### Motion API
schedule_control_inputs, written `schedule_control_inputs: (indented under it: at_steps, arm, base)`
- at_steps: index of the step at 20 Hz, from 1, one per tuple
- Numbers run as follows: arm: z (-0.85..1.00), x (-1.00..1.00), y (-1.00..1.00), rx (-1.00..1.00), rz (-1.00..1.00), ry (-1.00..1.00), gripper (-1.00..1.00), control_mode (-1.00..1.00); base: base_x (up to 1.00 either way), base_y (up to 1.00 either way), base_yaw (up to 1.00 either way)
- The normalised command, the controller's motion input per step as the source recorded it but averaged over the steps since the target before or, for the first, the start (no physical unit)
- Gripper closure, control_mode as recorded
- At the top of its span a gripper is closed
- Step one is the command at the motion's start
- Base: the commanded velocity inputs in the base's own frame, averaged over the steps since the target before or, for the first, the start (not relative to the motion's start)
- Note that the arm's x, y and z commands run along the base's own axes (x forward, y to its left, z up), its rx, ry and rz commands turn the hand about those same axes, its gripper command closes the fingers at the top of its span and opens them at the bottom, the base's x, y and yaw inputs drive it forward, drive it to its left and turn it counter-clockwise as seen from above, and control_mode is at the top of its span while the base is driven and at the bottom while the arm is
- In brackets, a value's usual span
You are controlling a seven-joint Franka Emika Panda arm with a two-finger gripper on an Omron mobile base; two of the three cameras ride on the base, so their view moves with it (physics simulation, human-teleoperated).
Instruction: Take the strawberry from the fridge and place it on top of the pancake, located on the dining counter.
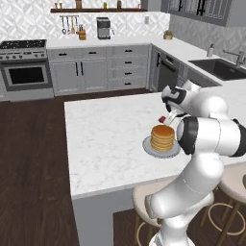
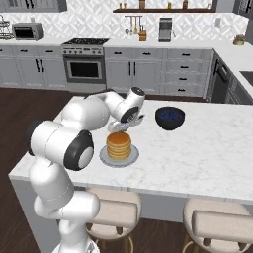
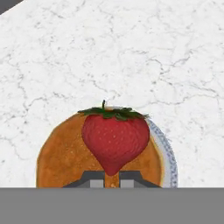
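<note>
1. Left base view: strawberry (image 1: 162, 119) seen as a small red spot hanging just above the pancake (image 1: 163, 138), which sits on a grey plate (image 1: 149, 147) on the white marble dining counter (image 1: 105, 139); end effector (image 1: 166, 118) reaching down over the stack.
2. Right base view: end effector (image 2: 122, 127) poised close over the pancake (image 2: 119, 145), dark blue bowl (image 2: 170, 118) standing well apart to the right on the same counter (image 2: 197, 153).
3. Hand view: end effector (image 3: 112, 177) nearly fully closed, pinching the strawberry (image 3: 115, 142) by its narrow tip; pancake (image 3: 57, 162) directly behind the berry, plate rim (image 3: 168, 157) peeking out at right.
4. Handling, as a judgement: light, soft, easily bruised, a little slick; gentle pinch across the flesh enough, squeezing harder likely to crush or squirt it out.
5. Orientation: long axis running from the tip between the fingertips to the green leafy cap, cap pointing away from the end effector.
</note>
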Motion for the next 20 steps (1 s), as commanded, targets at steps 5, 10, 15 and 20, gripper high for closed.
schedule_control_inputs:
  at_steps: [5,10,15,20]
  arm:
    - [-0.13,-0.31,0.00,0.00,0.16,0.00,1.00,-1.00]
    - [0.00,-0.29,0.01,0.00,0.23,-0.08,1.00,-1.00]
    - [-0.04,-0.04,0.01,0.00,0.22,-0.04,1.00,-1.00]
    - [-0.14,0.05,0.00,0.00,0.19,0.00,1.00,-1.00]
  base:
    - [0.00,0.00,0.00]
    - [0.00,0.00,0.00]
    - [0.00,0.00,0.00]
    - [0.00,0.00,0.00]
